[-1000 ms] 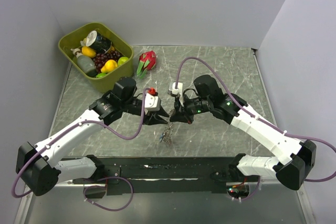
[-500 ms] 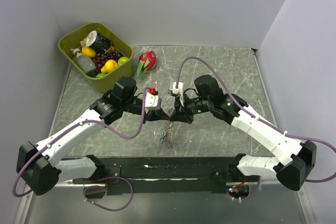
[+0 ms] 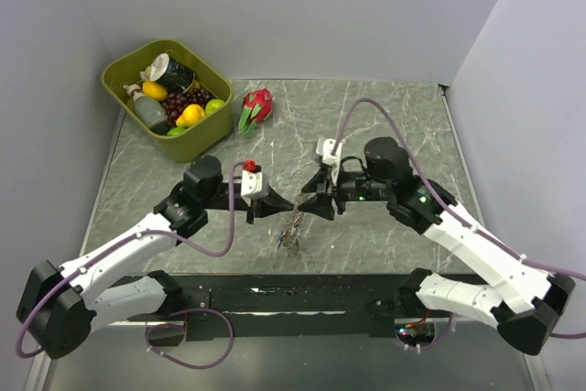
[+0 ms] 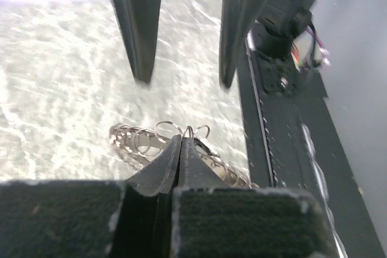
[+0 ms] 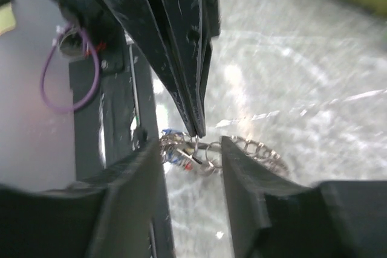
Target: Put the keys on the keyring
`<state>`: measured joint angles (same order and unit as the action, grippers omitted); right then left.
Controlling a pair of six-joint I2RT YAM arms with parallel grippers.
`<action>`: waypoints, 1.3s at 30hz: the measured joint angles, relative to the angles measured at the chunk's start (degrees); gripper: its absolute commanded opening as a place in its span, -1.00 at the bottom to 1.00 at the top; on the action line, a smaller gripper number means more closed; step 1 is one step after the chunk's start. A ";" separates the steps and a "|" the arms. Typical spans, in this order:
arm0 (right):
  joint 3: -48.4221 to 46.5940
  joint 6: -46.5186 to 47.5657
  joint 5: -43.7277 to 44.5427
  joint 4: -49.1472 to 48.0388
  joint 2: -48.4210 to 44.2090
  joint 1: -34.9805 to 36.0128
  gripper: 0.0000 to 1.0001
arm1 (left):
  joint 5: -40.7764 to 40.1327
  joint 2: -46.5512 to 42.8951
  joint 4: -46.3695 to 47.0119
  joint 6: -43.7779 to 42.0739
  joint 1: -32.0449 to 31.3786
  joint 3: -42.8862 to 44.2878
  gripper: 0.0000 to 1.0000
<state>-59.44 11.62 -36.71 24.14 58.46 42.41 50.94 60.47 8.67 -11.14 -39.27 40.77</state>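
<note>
Left fingers (image 4: 160,170) are pinching closed on a thin wire loop of the keyring (image 4: 144,143), probably light and slippery, which is hanging between the parted right fingers (image 5: 242,176).

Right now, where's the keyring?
Top view: the keyring is mid-table, towards the near edge, pinched at the tip of the shut left gripper, with the open right gripper close on its right.

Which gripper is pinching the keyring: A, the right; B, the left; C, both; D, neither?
B: the left gripper has its jaws closed on a small loop of the keyring, while the right gripper has its fingers standing clearly apart.
</note>
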 measured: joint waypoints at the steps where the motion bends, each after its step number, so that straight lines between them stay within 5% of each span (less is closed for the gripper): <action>1: 0.28 -0.24 0.26 -1.20 -1.16 -0.15 0.13 | -0.92 -1.03 2.91 1.49 -0.04 -1.64 -0.98; 20: 3.96 -4.13 -6.82 -10.25 -4.76 -1.60 0.08 | -12.17 -8.57 50.07 22.05 -0.11 -19.82 -0.98; 39: 4.28 -9.29 -8.15 -16.09 -1.07 1.05 -0.15 | -14.23 -8.09 56.68 23.43 -0.11 -20.00 -0.98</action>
<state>-55.16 2.33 -44.86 8.05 57.39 43.46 36.71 52.38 65.34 12.29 -39.38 20.78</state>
